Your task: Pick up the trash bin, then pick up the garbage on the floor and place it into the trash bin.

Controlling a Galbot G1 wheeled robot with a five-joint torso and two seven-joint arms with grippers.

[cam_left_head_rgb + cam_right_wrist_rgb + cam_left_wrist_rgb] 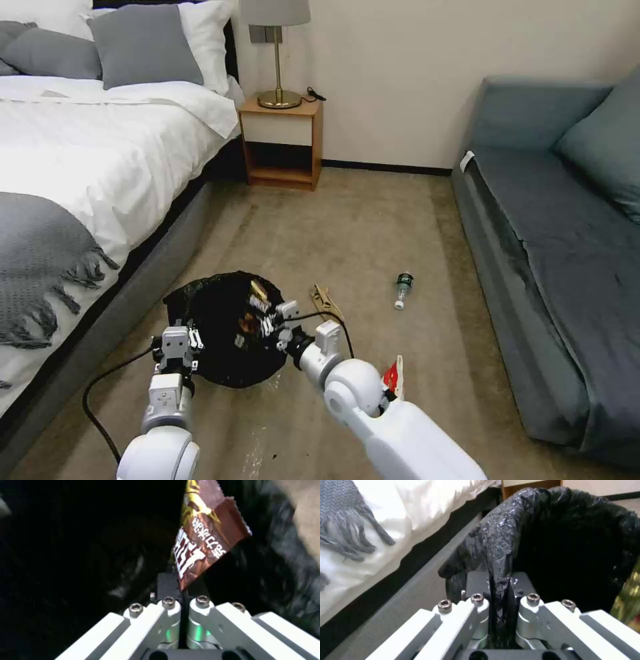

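Observation:
The trash bin [223, 347], lined with a crinkled black bag, is held just off the carpet beside the bed. My left gripper [177, 346] is shut on its near rim; in the left wrist view the left gripper [500, 587] pinches the trash bin's bag rim [506, 542]. My right gripper [276, 319] is over the bin's mouth, shut on the gold-brown snack wrapper [259, 298]. The right wrist view shows the right gripper [182, 586] clamping the wrapper [206, 542] above the dark bag. On the carpet lie a tan scrap [325, 298], a small clear bottle [403, 289] and a red-and-white packet [395, 375], partly behind my right arm.
The bed [80, 167] with a grey fringed throw runs along the left. A blue-grey sofa [553, 267] lines the right. A wooden nightstand [281, 143] with a lamp stands at the far wall. Open carpet lies between bed and sofa.

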